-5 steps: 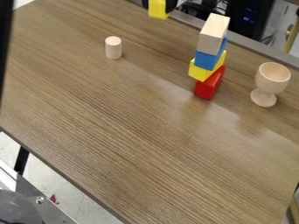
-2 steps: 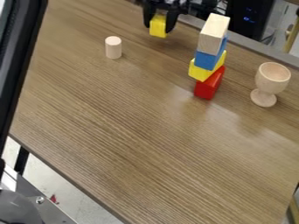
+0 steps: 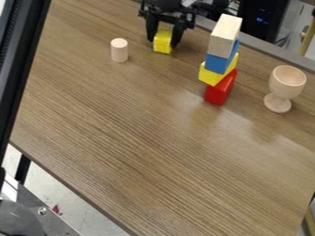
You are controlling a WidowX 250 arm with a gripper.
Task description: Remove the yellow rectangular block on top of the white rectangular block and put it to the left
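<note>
Yellow block (image 3: 162,41) is in the gripper (image 3: 164,46), near the table's far edge (image 3: 255,52).

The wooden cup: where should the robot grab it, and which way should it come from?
I'd pinch the wall of the cup at its rim, coming straight down from above. The cup stands upright with its round mouth open at the top, so there should be room to hold the wall from inside and outside together.

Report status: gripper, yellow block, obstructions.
Gripper opening around yellow block. Block at or just above tabletop, can't tell which. Pale cylinder stands to picture left, block stack right; neither touching it.
</note>
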